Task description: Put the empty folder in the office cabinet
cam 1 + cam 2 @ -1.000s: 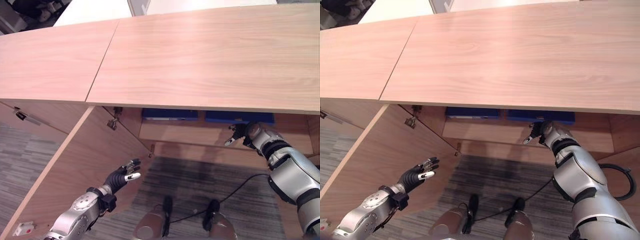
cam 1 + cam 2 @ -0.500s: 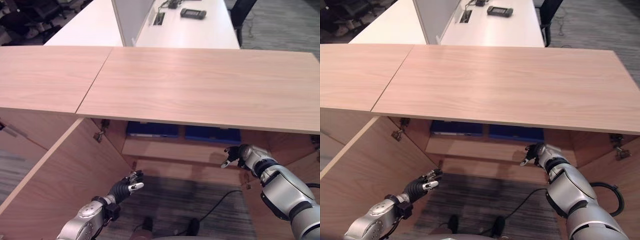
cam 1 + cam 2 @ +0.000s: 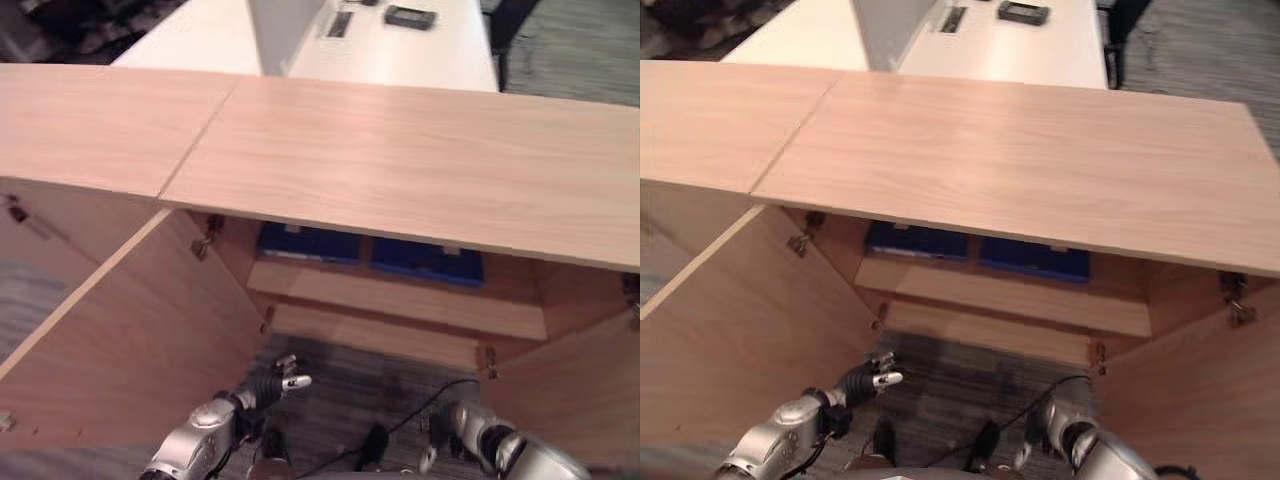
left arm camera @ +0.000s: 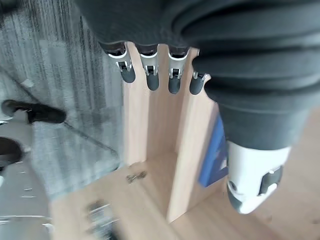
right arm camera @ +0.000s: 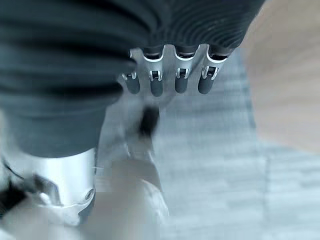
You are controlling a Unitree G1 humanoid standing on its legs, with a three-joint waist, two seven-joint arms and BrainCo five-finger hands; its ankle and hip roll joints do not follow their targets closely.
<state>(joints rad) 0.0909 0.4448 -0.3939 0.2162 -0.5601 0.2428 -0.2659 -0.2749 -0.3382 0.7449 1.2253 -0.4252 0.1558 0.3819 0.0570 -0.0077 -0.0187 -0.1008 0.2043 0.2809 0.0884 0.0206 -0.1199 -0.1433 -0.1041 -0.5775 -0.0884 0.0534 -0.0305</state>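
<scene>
Two blue folders (image 3: pixel 370 253) lie shelved mid-frame in the open cabinet (image 3: pixel 400 300). Our left hand (image 3: pixel 278 384) and right hand (image 5: pixel 170 75) hang released, low; closing doors comes next, we judge.

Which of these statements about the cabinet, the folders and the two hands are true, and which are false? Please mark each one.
1. Both cabinet doors stand open. True: the left door and the right door are swung out.
2. The left hand holds a folder. False: its fingers are straight and hold nothing.
3. Blue folders lie on the shelf inside the cabinet. True.
4. The right hand grips the shelf edge. False: it hangs low over the grey carpet, fingers relaxed, touching nothing.
5. A folder lies on the cabinet top. False: the wooden top is bare.
</scene>
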